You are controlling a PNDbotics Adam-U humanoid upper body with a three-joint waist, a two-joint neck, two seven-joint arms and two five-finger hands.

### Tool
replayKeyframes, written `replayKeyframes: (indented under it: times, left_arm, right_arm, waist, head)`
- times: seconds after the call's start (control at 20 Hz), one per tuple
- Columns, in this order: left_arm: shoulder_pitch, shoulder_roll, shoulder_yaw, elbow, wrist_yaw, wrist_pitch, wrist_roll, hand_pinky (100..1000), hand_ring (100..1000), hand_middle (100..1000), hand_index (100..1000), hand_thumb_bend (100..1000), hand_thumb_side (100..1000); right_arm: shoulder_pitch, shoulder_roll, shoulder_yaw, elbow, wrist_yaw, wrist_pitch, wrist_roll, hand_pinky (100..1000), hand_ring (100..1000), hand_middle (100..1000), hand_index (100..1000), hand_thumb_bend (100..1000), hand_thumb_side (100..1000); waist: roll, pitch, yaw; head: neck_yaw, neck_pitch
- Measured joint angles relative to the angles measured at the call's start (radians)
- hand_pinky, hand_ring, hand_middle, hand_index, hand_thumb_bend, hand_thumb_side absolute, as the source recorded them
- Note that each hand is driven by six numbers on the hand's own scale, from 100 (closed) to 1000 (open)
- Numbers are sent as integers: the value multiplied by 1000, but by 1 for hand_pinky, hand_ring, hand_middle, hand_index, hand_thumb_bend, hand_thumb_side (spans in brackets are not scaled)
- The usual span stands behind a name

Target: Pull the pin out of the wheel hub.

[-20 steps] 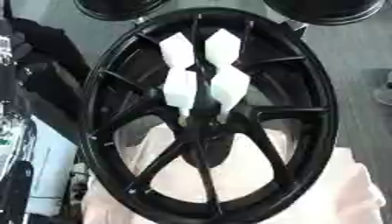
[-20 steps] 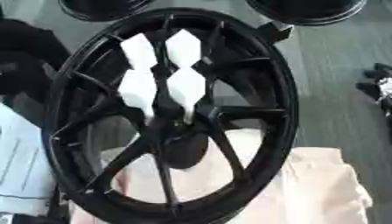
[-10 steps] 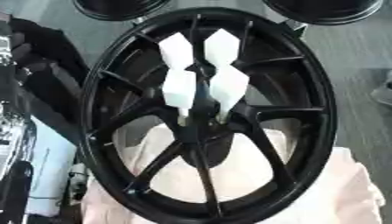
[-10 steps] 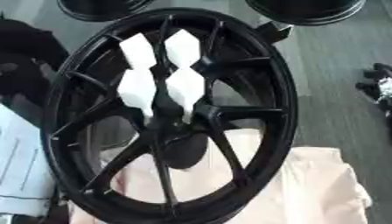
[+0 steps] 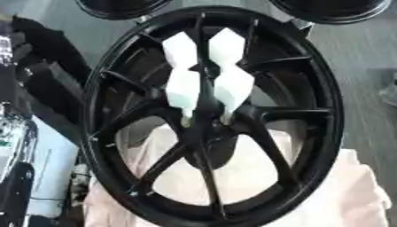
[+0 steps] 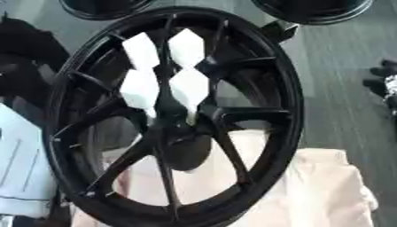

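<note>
Plainly, found a robot hand only at the edge of the right eye view and could not make out the left one, so could not tell how far open either was or whether anything was held. Noted the dark right hand at the right edge of the right eye view.

Found the black wheel [image 5: 326, 111] lying roughly flat, face toward the camera, lower rim bedded in a pale pink cloth [image 5: 341, 195]. Judged the cloth as padding, there to stop the rim scuffing, and the flat lie as a way of keeping the hub [image 5: 208, 133] open to a reach from above.

Saw four white faceted pieces [image 5: 231, 86] clustered over the upper spokes, the lower pair tapering to thin pale tips [image 5: 187, 116] right at the hub. Took these tips for the likeliest seat of the pin, probably not yet drawn, but could not confirm it.

Also noticed two more dark wheels [image 5: 325, 9] beyond the top edge and dark clutter [image 5: 39, 66] on the left, both apart from the hub.
</note>
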Motion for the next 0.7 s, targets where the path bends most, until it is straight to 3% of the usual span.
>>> replayKeyframes:
  times: [0.1,0.15,0.2,0.4,0.7]
  left_arm:
    - [1,5,0,0,0,0,1,591,835,766,707,360,712]
    - [1,6,0,0,0,1,1,591,835,766,707,361,712]
    - [3,7,1,0,-1,1,1,591,835,766,707,361,712]
    - [13,16,1,1,-3,2,2,591,835,766,707,361,713]
    - [19,24,0,1,-7,2,2,591,835,767,706,360,714]
  right_arm:
    - [-6,-33,1,-19,-4,-1,6,898,749,761,846,100,522]
    - [-11,-51,7,-33,-4,-3,12,896,750,759,846,100,568]
    - [-20,-86,17,-56,-4,-8,22,894,751,760,845,100,489]
    - [-74,-263,54,-184,-11,-16,73,886,754,757,843,100,438]
    - [-203,-459,126,-331,-20,-1,182,870,757,750,837,127,391]
  waist:
    - [-4,0,-1]
    - [-6,0,-1]
    - [-7,0,-3]
    - [-22,-3,-11]
    - [-34,-9,-9]
  head:
    - [2,0]
    - [2,1]
    - [2,1]
    - [2,9]
    - [-7,16]
